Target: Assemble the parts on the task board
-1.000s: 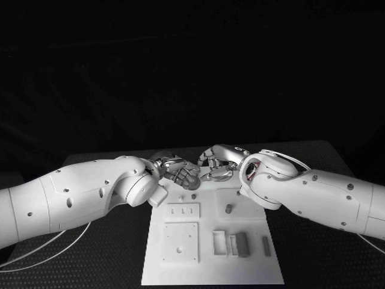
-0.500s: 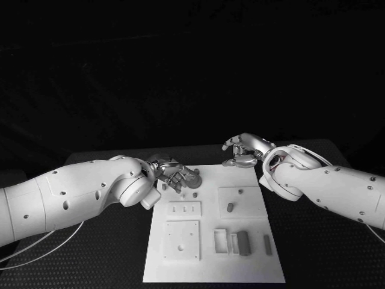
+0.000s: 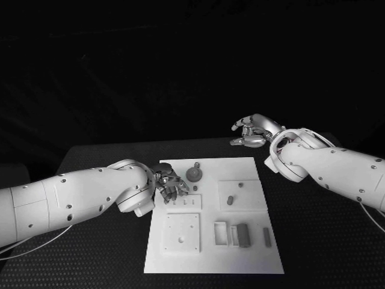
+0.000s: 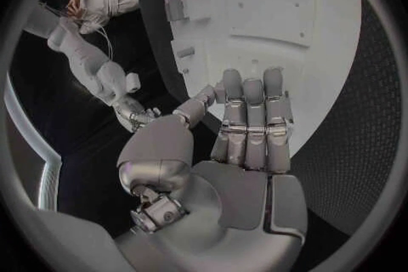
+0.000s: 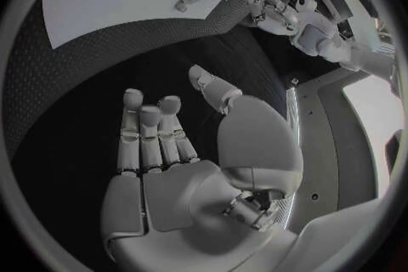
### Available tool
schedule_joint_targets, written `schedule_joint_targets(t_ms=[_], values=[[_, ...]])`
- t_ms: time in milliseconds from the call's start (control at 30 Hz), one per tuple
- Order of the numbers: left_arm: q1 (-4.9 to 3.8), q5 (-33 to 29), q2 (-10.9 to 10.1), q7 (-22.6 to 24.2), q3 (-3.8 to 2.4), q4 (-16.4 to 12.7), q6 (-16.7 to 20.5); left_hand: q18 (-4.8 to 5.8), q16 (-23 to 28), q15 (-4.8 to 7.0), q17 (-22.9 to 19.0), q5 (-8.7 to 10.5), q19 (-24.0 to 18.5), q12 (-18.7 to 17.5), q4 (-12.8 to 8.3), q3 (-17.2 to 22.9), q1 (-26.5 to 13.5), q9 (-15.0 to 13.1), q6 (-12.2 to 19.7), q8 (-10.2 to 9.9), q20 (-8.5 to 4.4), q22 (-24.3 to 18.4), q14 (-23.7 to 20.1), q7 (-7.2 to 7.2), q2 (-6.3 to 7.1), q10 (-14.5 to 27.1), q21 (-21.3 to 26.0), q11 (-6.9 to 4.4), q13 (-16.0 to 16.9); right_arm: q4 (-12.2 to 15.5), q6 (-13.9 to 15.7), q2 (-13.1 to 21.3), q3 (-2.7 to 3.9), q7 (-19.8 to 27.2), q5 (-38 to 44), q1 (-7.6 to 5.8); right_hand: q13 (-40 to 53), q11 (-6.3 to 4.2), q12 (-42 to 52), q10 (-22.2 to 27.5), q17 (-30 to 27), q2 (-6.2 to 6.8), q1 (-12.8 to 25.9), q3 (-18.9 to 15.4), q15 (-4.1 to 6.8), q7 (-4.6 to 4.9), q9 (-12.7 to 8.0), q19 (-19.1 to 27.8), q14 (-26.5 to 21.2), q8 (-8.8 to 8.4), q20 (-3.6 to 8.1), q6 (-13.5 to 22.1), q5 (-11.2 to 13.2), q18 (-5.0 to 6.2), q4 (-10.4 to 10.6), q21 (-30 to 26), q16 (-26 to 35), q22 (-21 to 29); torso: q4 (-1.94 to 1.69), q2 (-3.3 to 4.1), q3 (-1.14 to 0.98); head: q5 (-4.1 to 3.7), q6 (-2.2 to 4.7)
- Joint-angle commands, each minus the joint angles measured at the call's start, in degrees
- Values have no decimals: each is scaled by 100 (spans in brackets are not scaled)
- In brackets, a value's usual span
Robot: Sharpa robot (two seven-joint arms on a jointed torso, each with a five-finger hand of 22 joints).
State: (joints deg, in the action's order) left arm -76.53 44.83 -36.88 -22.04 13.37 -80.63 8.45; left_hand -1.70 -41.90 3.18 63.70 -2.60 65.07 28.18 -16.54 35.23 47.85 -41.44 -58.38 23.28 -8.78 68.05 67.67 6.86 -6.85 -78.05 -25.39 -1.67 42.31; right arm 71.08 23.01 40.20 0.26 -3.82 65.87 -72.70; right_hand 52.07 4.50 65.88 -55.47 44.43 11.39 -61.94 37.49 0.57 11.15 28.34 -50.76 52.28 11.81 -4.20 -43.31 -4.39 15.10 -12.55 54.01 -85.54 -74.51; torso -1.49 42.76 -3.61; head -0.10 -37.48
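**The left hand holds a small part, the right hand nothing**

The white task board [image 3: 214, 217] lies in the middle of the black table [image 3: 97, 158]. Small grey parts [image 3: 241, 235] sit near the board's front right corner. A round part [image 3: 194, 174] sits near its back edge. The left hand [image 3: 169, 183] is over the board's left edge, holding a small part between thumb and finger. The right hand [image 3: 253, 132] is past the board's back right corner, over the table, fingers loosely apart, holding nothing.

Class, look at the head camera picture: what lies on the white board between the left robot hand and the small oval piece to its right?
A raised plate with three slots and a small round part just above it: in the head view, they lie between the left robot hand and the oval piece, along with a faint raised panel edge.
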Motion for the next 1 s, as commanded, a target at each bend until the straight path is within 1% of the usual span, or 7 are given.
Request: schedule_joint_targets(t_ms=[33,167,333,533,733,867,1000], values=[[48,470,39,-379,1,-4,-250,-136,-314,102,82,-23,137,359,-1,-1,-40,-291,-326,47,-78,173,126,-409,-55,-59,-176,-172,205,-34,-35,-9,13,124,-184,-11,-9,96,22,844,-8,-36,-12,-40,-2,64,-10,6,-40,12,-49,-47,-8,-10,6,-5,-15,-9,3,5,13,-21,-74],[97,536,80,-443,0,24,-278,-164,-1075,310,206,-27,304,1343,21,39,-142,-814,-246,166,-244,614,130,-489,-155,120,-551,-263,888,-48,-65,-20,19,124,-196,-12,-15,97,25,847,-13,-46,-12,-50,-2,65,-14,10,-43,13,-54,-44,-8,-10,1,-6,-17,-10,4,11,18,-33,-114],[163,766,159,-551,0,62,-364,-161,-1510,464,-11,-23,460,1911,8,127,-193,-1272,-250,196,-358,802,174,-540,-118,216,-709,-329,1239,-38,-74,-17,22,128,-198,-12,-21,97,28,849,-17,-55,-10,-60,-3,66,-17,14,-46,14,-59,-42,-8,-10,-2,-8,-19,-11,-3,6,25,-41,-167],[224,915,250,-619,-1,161,-195,-151,-1707,505,-171,-32,527,2039,4,166,-197,-1364,-283,81,-407,812,199,-547,-108,303,-772,-323,1350,-26,-92,-18,24,133,-198,-12,-26,98,30,850,-20,-63,-12,-66,-3,66,-20,15,-48,15,-61,-40,-9,-10,-7,-9,-21,-12,-4,4,27,-53,-190],[231,961,270,-628,-2,192,-171,-135,-1787,510,-282,-29,511,2059,2,179,-209,-1379,-303,-24,-423,809,156,-539,-92,337,-778,-315,1369,-22,-105,-15,24,138,-211,-12,-41,98,39,855,-32,-115,-25,-83,-3,66,-28,24,-55,21,-69,-39,-9,-10,-30,-13,-27,-14,1,4,21,-60,-205],[231,1029,263,-646,-2,187,-220,-114,-1898,519,-424,-26,491,2086,-5,192,-190,-1252,-345,-261,-444,810,91,-511,-68,384,-791,-284,1415,-16,-127,-11,24,137,-213,-12,-45,98,42,856,-35,-123,-20,-90,-4,67,-30,25,-57,23,-72,-40,-9,-10,-31,-13,-29,-15,-3,3,14,-72,-212],[232,1047,277,-659,-2,187,-332,-100,-1983,528,-528,-22,485,2096,-8,190,-167,-1169,-418,-393,-459,809,55,-501,-60,399,-803,-280,1441,-14,-137,-6,24,136,-213,-12,-48,99,44,857,-37,-125,-17,-96,-4,67,-32,26,-58,24,-74,-39,-9,-10,-33,-14,-30,-16,-5,1,20,-69,-227]])
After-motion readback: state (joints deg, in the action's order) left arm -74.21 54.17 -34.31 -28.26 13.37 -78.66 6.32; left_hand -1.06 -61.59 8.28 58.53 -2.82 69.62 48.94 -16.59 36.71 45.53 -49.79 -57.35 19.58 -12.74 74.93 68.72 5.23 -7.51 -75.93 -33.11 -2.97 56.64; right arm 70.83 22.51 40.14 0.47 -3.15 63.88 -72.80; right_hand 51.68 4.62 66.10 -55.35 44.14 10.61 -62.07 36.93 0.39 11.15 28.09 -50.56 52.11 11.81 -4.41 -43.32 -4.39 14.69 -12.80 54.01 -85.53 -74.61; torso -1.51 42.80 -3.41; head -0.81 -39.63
